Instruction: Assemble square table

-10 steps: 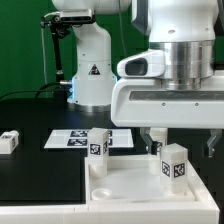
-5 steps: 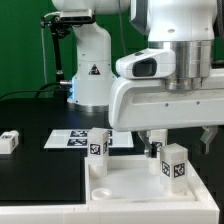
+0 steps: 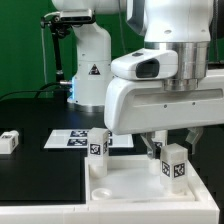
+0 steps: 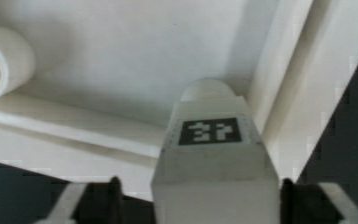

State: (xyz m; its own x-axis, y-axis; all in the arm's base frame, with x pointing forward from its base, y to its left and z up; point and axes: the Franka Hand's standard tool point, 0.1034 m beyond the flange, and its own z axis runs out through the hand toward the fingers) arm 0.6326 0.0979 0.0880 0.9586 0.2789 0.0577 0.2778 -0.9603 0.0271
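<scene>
The white square table top point(image 3: 120, 186) lies flat at the front, and three tagged white legs stand on it. My gripper point(image 3: 172, 144) hangs over the leg point(image 3: 173, 163) on the exterior view's right, one finger on each side. In the wrist view that leg point(image 4: 211, 150) fills the space between my fingertips point(image 4: 108, 202), with a thin gap still showing on one side. The gripper point(image 4: 201, 202) is open around it. The other legs stand free near the top's far corners. The top's inner face and rim point(image 4: 123, 75) show beyond the leg.
The marker board point(image 3: 68, 139) lies on the black mat behind the table top. A fourth white leg point(image 3: 9, 141) lies at the exterior view's far left. A white rail point(image 3: 45, 214) runs along the front edge. The arm's white base point(image 3: 90, 65) stands behind.
The fingers have drawn inward from wide open to close around the right-hand leg. The hand has also shifted slightly toward the exterior view's left. The leg itself has not moved.
</scene>
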